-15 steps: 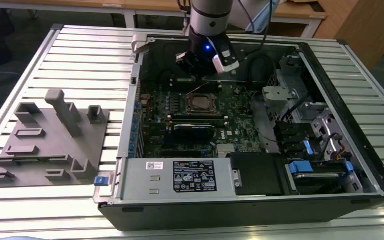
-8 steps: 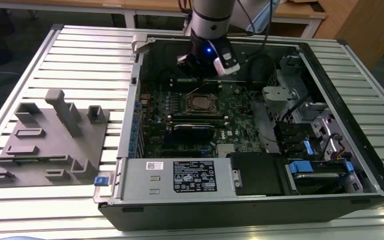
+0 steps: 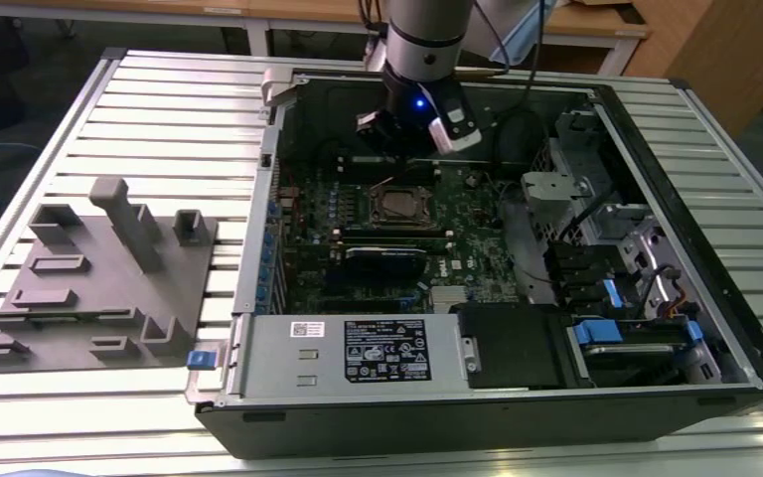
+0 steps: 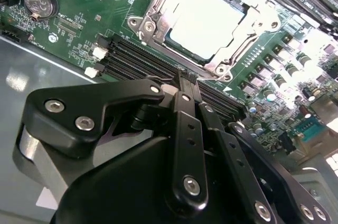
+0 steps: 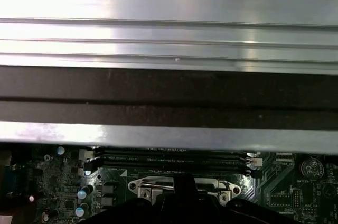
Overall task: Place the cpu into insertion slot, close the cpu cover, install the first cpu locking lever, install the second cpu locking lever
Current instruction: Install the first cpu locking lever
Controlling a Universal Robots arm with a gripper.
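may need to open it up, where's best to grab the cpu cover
Probably the small tab of the cpu cover on the edge nearest the memory slots, coming from above on that side: the frame lies flat around the cpu, so only that protruding lip offers an edge.

The robot's matte black claw (image 4: 186, 78), its jointed links (image 4: 182, 139) pinned with silver screws (image 4: 191, 184). Above the claw, the silver-grey arm (image 3: 424, 20) carries a black band (image 3: 421, 45), a small blue light (image 3: 419, 102) and white-and-black wrist housings (image 3: 459, 127).

Power supply label (image 3: 388, 350): print unreadable; nothing else legible.
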